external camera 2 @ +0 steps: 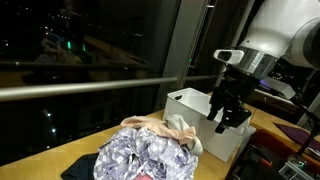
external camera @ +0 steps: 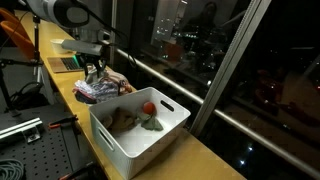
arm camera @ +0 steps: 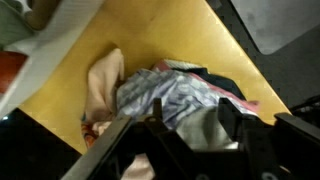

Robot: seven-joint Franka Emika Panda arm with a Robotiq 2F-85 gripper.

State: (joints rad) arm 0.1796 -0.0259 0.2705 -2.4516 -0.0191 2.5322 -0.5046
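A heap of clothes (external camera: 100, 88) lies on the yellow tabletop (arm camera: 150, 30). It holds a blue-white patterned fabric (arm camera: 165, 92), a beige piece (arm camera: 105, 85) and a grey piece (arm camera: 205, 128). My gripper (external camera: 95, 72) hangs right over the heap. In the wrist view my gripper (arm camera: 195, 116) has its jaws standing apart, with the grey piece lying between and under the fingers (arm camera: 230, 110); it is open. In an exterior view the gripper (external camera 2: 225, 118) shows in front of the white bin (external camera 2: 188, 100), behind the heap (external camera 2: 150, 155).
The white bin (external camera: 120, 148) stands beside the heap, holding a red item (external camera: 148, 108), a green item (external camera: 153, 125) and some cloth. A dark window with a rail (external camera: 190, 85) runs along the table's far side. An optical breadboard (external camera: 30, 140) is on the near side.
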